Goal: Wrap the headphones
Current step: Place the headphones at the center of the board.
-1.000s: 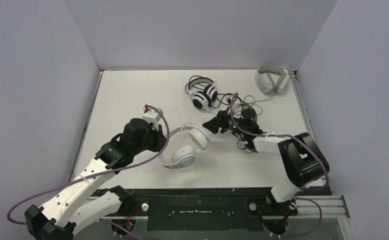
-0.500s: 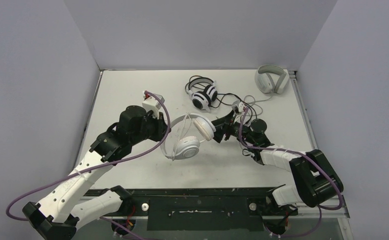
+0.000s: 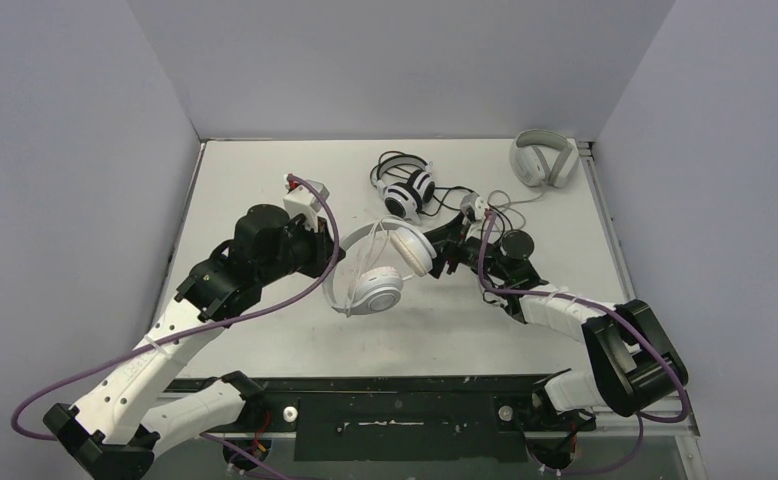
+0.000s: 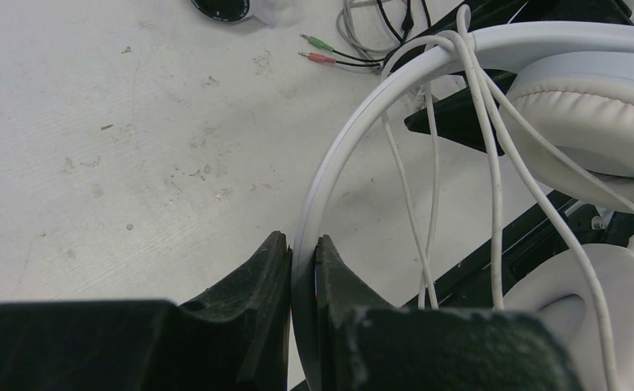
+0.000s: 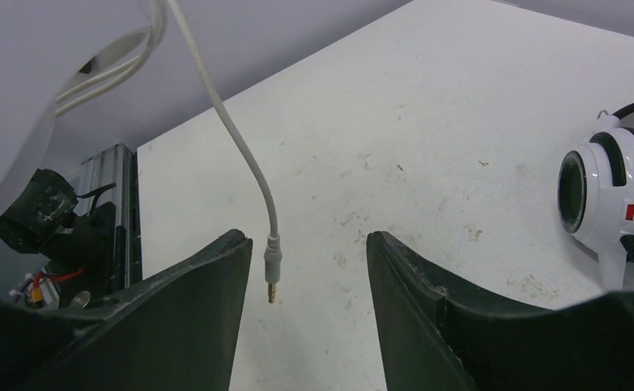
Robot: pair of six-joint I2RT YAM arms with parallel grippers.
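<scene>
Hanging clear of the table (image 3: 265,180), the white headphones (image 3: 377,270) are held by the left pincer (image 4: 301,244); its jaws are clenched on the thin white headband (image 4: 354,114), w/ the band pinched edge-on between the two fingers. The earcups are seen to the right of that grip, one above the other in the left wrist view; the thin white cable (image 4: 493,163) is looped over the band next to the upper cup, then dropped past the lower one. The right pincer (image 5: 305,269) is released, jaws apart; the cable's loose end is hung down between them, w/ the jack plug (image 5: 271,273) approx. midway, closer to the left-hand finger in the right wrist view, touching neither. In the top view this pincer is placed just beside the upper cup, on its right.

The black-and-white headset (image 3: 405,188) is laid on the table farther back, w/ its black cable strewn to the right; a green plug (image 4: 318,41) and a pink plug (image 4: 314,57) are seen on the surface. A light grey pair (image 3: 543,158) is set in the far right corner. The tabletop is white, scuffed and specked w/ dirt; it is enclosed by plain pale walls (image 3: 395,60) at back and sides.
</scene>
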